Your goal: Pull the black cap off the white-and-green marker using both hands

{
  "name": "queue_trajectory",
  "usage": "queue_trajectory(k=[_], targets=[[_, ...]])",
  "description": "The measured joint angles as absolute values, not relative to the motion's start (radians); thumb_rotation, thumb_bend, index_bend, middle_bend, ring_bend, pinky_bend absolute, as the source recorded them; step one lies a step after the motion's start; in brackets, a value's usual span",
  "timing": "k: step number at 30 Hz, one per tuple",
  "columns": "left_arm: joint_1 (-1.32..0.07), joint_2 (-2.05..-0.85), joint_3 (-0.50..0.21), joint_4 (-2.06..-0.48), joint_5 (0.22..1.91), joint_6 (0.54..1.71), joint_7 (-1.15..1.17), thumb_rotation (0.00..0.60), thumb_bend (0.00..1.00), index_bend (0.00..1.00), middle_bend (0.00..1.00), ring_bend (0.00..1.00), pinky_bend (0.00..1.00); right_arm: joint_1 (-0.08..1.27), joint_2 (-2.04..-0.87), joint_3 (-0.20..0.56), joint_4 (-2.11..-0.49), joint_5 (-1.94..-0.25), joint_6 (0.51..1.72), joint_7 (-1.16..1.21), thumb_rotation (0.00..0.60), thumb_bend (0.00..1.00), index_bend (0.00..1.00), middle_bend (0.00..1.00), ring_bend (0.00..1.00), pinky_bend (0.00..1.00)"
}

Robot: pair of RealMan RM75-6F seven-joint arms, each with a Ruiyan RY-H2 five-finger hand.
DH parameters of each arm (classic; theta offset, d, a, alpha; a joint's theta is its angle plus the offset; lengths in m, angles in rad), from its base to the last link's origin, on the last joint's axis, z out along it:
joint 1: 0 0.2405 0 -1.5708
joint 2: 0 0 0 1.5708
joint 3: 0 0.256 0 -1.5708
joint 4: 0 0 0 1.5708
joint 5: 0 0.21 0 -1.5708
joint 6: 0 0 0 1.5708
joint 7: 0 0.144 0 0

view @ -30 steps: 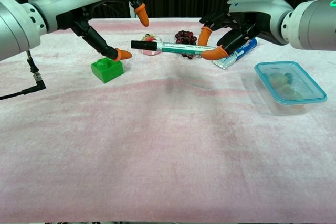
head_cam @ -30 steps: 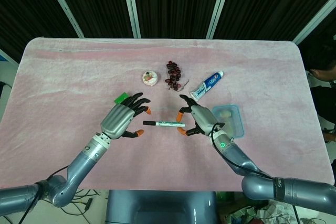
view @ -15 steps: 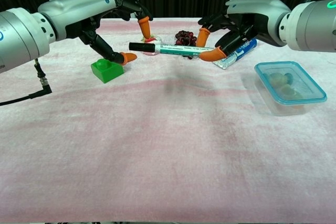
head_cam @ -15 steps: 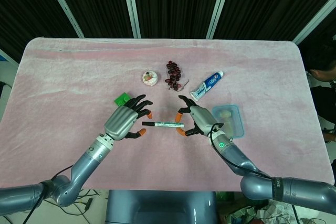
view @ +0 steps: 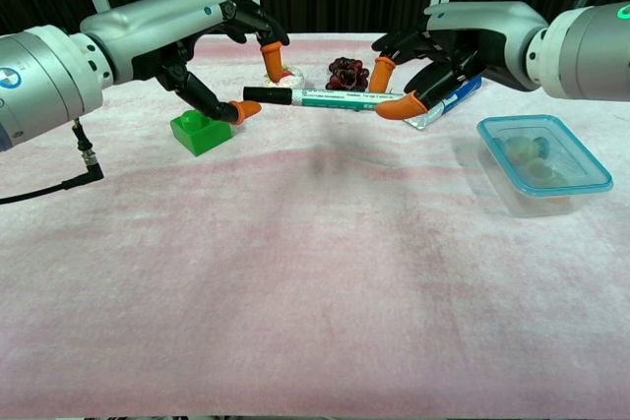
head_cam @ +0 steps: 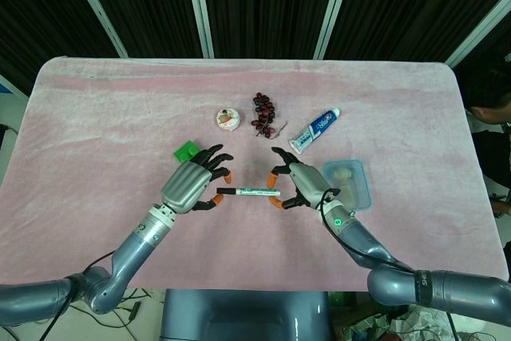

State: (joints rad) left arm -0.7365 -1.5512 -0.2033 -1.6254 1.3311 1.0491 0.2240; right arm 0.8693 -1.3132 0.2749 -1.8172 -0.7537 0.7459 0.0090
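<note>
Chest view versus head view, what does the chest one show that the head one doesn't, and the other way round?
Only the chest view shows the marker held clear above the pink cloth, and a black cable hanging from the left arm. Only the head view shows the whole cloth outline and a person at the right edge. Both show the right hand pinching the marker's body, the left hand at the black cap, the green block, the grapes, the toothpaste and the plastic box.

The left hand (view: 212, 41) has closed in around the black cap (view: 268, 95).
</note>
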Motion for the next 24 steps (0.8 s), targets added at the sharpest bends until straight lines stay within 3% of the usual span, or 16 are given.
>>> queue_trajectory(k=[24], targets=[[-0.742,-1.564,-0.19,-1.603,1.336,1.069,0.219,0.6,0.38,0.53,0.24,0.04,0.15,0.877,-1.3,0.259,-1.813,-0.762,0.733,0.042,0.6,0.39,0.86,0.0,0.02,0.16]])
